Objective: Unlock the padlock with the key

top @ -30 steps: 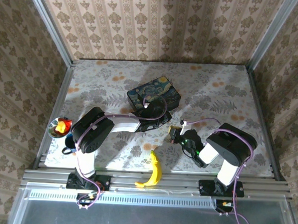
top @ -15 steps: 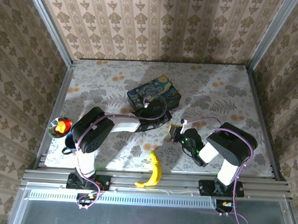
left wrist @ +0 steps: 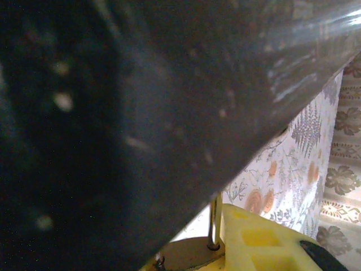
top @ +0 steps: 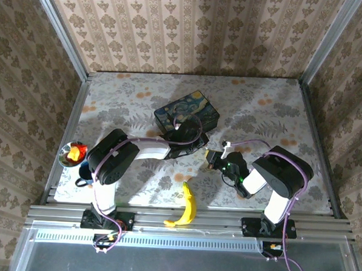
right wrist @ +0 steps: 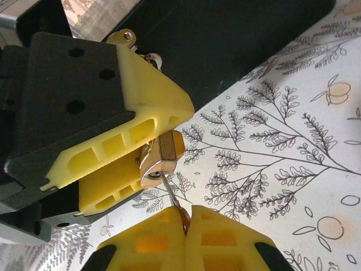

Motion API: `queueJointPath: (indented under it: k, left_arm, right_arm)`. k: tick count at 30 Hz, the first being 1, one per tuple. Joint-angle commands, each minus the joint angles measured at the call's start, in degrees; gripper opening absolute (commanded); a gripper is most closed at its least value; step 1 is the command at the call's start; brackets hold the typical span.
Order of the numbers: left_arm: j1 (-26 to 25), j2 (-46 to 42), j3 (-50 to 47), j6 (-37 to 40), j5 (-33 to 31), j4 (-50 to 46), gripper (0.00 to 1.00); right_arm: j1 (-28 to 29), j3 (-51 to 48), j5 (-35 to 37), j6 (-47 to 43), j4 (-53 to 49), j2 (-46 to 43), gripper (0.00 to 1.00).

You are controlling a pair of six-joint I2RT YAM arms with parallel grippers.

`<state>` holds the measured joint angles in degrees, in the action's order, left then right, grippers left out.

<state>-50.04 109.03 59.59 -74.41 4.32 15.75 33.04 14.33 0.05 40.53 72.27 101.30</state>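
Observation:
The small brass padlock [right wrist: 164, 160] is pinched between the yellow fingers [right wrist: 144, 107] of my left gripper [top: 198, 148], just in front of the painted box [top: 187, 114]. My right gripper [right wrist: 186, 224] is shut on the bow of the thin silvery key [right wrist: 171, 193]. The key's blade reaches up to the keyhole in the padlock's underside. In the left wrist view the padlock's brass top [left wrist: 189, 254] and one silver shackle leg [left wrist: 213, 223] show beside a yellow finger [left wrist: 254, 243], under the dark box [left wrist: 113, 113]. From above, the right gripper [top: 211, 157] meets the left one mid-table.
A banana [top: 188, 206] lies near the front edge between the arm bases. A metal bowl [top: 72, 154] with something orange sits at the left edge, a dark object [top: 83, 180] beside it. The floral tablecloth [top: 267, 109] stretches to the right.
My right gripper has turned slightly with the key, its fingertips staying in place. The left arm and the box have not moved.

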Motion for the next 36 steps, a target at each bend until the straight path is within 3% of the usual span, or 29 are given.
queueJointPath:
  k: [1, 18, 29, 36]
  left_arm:
    - [-1.27, 0.91, 0.58, -2.76, 6.53, 1.20, 0.00]
    - [-1.81, 1.80, 1.45, -3.25, 7.55, 0.82, 0.00]
    - [-1.78, 1.36, 0.88, -3.05, 7.55, 1.04, 0.00]
    - [-1.62, 1.47, 0.05, -3.77, 7.46, 2.25, 0.00]
  right_arm:
    - [-1.13, 2.50, -1.10, 4.54, 1.92, 1.18, 0.00]
    - [-0.95, 4.18, -1.04, 14.06, -1.41, -0.58, 0.00]
    - [-1.40, 4.77, -0.07, 11.19, -10.35, -6.94, 0.00]
    - [-1.40, 4.13, 0.30, 10.78, -10.80, -7.71, 0.00]
